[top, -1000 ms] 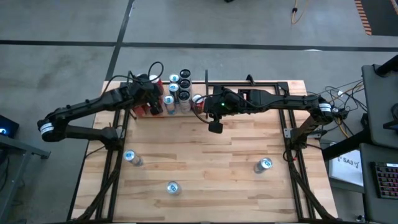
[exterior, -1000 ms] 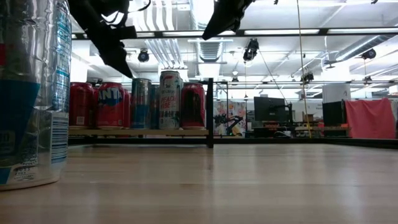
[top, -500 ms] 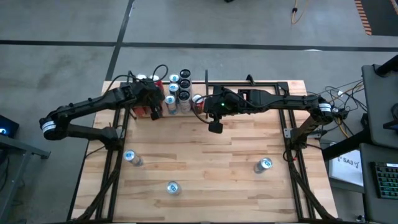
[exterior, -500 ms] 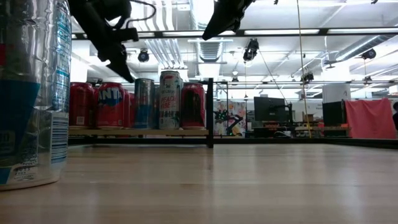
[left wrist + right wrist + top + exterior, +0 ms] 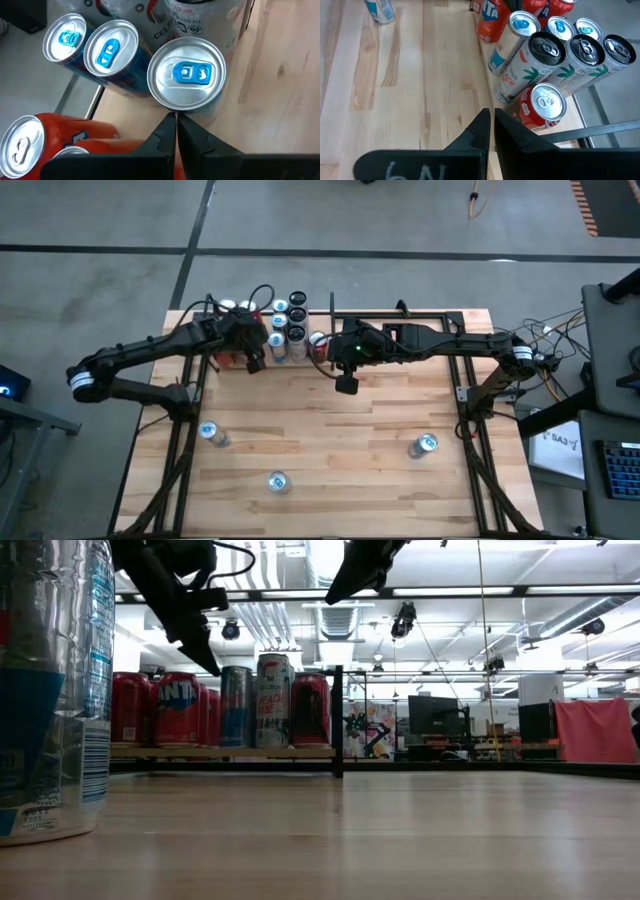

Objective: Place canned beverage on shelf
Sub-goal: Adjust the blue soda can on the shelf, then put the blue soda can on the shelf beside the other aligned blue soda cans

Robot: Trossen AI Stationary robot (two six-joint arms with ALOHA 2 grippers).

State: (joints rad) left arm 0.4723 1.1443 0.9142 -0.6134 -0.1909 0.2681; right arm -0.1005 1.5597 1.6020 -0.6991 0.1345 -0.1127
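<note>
Cans left to shelve: three stand loose on the worktop point(image 5: 330, 435), well apart: a blue-top can point(image 5: 208, 432), a front can point(image 5: 277, 481) and a right-side can point(image 5: 424, 445).
Shelf: the narrow black-framed shelf point(image 5: 230, 752) at the worktop's back-left is already crowded with red and slim cans.
How a can will handle: I'd judge it stiff but dentable, smooth and slippery, fairly heavy if full; best taken across the mid-body, upright.
Left gripper point(image 5: 254, 364): fingers pressed together, holding nothing, pushing against the side of a blue-tab can point(image 5: 186, 73) at the shelf's front.
Right gripper point(image 5: 346, 383): fingers closed and empty, hanging near the shelf's right post.
View differences: the low view shows can heights and labels; the high view alone shows the loose cans' spread; the left wrist view shows the tabs.
</note>
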